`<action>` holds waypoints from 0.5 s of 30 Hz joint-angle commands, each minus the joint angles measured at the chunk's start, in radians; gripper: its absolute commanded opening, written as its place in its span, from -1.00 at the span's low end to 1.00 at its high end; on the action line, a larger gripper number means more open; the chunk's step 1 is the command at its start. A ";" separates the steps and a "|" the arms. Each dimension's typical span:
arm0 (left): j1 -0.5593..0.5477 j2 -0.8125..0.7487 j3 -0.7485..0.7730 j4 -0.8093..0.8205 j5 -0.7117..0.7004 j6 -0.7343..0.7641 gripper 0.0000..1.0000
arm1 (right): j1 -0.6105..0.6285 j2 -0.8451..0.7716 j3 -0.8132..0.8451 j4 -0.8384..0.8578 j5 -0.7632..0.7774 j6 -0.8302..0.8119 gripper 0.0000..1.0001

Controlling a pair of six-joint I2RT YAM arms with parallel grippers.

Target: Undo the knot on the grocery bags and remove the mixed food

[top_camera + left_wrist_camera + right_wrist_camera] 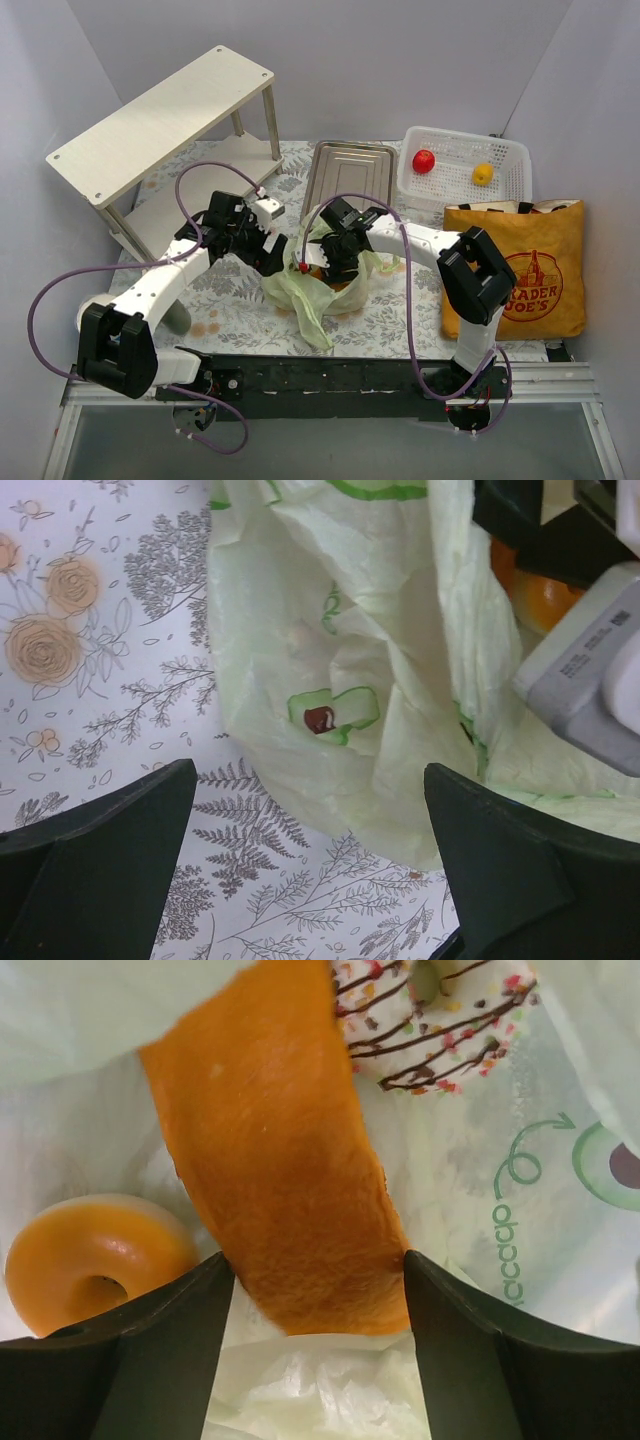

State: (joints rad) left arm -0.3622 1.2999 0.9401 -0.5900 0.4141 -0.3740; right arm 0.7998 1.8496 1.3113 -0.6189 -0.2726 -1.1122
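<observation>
The pale green plastic bag (pixel 315 290) lies open on the floral tablecloth between both arms. My right gripper (pixel 318 1260) is inside the bag (pixel 480 1210), its fingers pressed on both sides of the golden baguette (pixel 280 1160). An orange-glazed donut (pixel 90 1260) and a white sprinkled donut (pixel 440 1020) lie beside it. In the top view the right gripper (pixel 338 262) is over the bag. My left gripper (pixel 272 258) is open and empty just left of the bag (pixel 380 680), raised over the cloth (pixel 310 772). The mustard tote (pixel 520 270) stands at the right.
A white mesh basket (pixel 505 150) at the back right holds a red apple (pixel 424 161) and a yellow fruit (pixel 483 173). A metal tray (pixel 348 175) lies behind the bag. A wooden shelf (pixel 165 125) stands at the back left.
</observation>
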 commanded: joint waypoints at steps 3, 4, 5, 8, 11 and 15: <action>0.054 -0.008 0.031 0.032 0.057 -0.026 0.96 | 0.003 0.030 -0.006 0.042 -0.027 -0.046 0.24; 0.054 -0.010 0.031 0.030 0.058 -0.026 0.96 | 0.001 0.031 0.005 0.044 -0.034 -0.025 0.12; 0.052 -0.010 0.031 0.027 0.061 -0.026 0.96 | -0.002 0.028 0.017 0.039 -0.040 -0.011 -0.20; 0.052 -0.005 0.040 0.025 0.072 -0.026 0.97 | -0.005 -0.001 0.068 -0.016 -0.071 0.026 -0.73; 0.054 0.006 0.061 0.019 0.080 -0.022 0.96 | -0.007 -0.077 0.082 -0.070 -0.106 0.044 -0.91; 0.051 0.027 0.109 0.007 0.087 -0.020 0.96 | -0.007 -0.179 0.083 -0.139 -0.137 0.063 -0.97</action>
State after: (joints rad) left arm -0.3096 1.3163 0.9813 -0.5789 0.4675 -0.3977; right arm 0.7979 1.8164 1.3521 -0.6605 -0.3389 -1.0679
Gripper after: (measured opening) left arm 0.982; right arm 0.045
